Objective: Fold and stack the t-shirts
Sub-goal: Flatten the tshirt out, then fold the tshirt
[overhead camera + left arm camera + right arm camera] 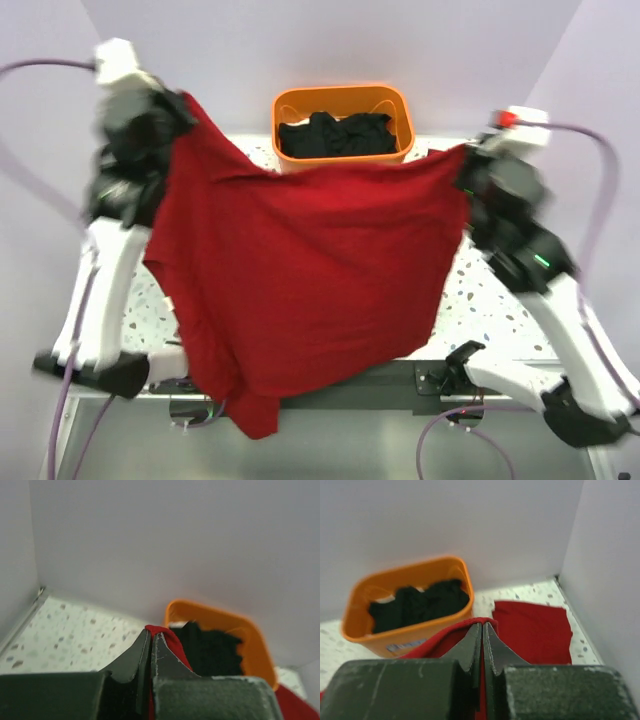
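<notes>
A dark-red t-shirt [300, 270] hangs spread in the air between my two grippers, its lower part draping past the table's near edge. My left gripper [180, 108] is shut on its upper left corner; the cloth [167, 640] shows pinched between the fingers. My right gripper [468, 152] is shut on the upper right corner, with the cloth [445, 637] folded over the fingertips. A second dark-red t-shirt [535, 630] lies folded flat on the table at the back right, seen in the right wrist view.
An orange basket [342, 96] with dark clothes [335, 135] stands at the back middle of the speckled table [490, 300]; it also shows in the left wrist view [250, 630] and the right wrist view [380, 582]. Walls close in on three sides.
</notes>
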Robot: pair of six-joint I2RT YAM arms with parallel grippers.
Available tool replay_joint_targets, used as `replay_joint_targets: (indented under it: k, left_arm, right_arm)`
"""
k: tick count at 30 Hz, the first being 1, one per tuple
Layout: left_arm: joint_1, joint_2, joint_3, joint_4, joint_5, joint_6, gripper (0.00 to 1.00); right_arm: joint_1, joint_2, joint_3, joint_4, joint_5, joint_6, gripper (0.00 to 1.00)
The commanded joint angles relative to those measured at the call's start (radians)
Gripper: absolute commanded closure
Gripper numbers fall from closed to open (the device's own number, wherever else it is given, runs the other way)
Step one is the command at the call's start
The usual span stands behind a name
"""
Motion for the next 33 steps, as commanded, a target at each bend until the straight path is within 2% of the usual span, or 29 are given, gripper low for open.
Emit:
replay_joint_targets:
  k: [1, 3, 5, 6, 7, 10, 12, 15, 22, 30, 33]
  left_arm:
    - [0.020, 0.106, -0.243, 0.128, -0.097, 0.024, 1.00]
    - [0.046, 0.171, -0.386, 0.227, -0.094, 0.012, 1.00]
    - [0.064, 0.242, -0.439, 0.273, -0.050, -0.004, 1.00]
    - [0.075, 0.328, -0.455, 0.296, -0.042, -0.007, 1.00]
    - [0.079, 0.374, -0.453, 0.312, -0.028, -0.001, 1.00]
    - [0.092, 0.541, -0.383, 0.281, 0.028, -0.002, 1.00]
    - [0.092, 0.609, -0.352, 0.292, 0.036, 0.001, 1.00]
    - [0.092, 0.634, -0.364, 0.339, 0.065, 0.010, 1.00]
    - [0.093, 0.608, -0.409, 0.315, 0.075, -0.007, 1.00]
    - [0.093, 0.355, -0.697, 0.298, 0.143, -0.100, 1.00]
    - [0.092, 0.246, -0.809, 0.277, 0.163, -0.154, 1.00]
  right_arm:
    - [-0.148, 0.159, -0.133, 0.083, -0.073, 0.078, 1.00]
    - [-0.227, 0.264, -0.208, 0.145, -0.180, 0.141, 1.00]
    - [-0.253, 0.343, -0.248, 0.224, -0.206, 0.152, 1.00]
    - [-0.280, 0.427, -0.257, 0.241, -0.246, 0.161, 1.00]
    - [-0.291, 0.478, -0.260, 0.299, -0.260, 0.158, 1.00]
    - [-0.330, 0.653, -0.208, 0.309, -0.326, 0.148, 1.00]
    - [-0.344, 0.746, -0.168, 0.326, -0.342, 0.128, 1.00]
    - [-0.354, 0.799, -0.139, 0.349, -0.352, 0.108, 1.00]
    - [-0.370, 0.819, -0.145, 0.369, -0.398, 0.059, 1.00]
    - [-0.374, 0.692, -0.272, 0.371, -0.438, -0.007, 1.00]
    - [-0.380, 0.663, -0.302, 0.325, -0.437, 0.032, 1.00]
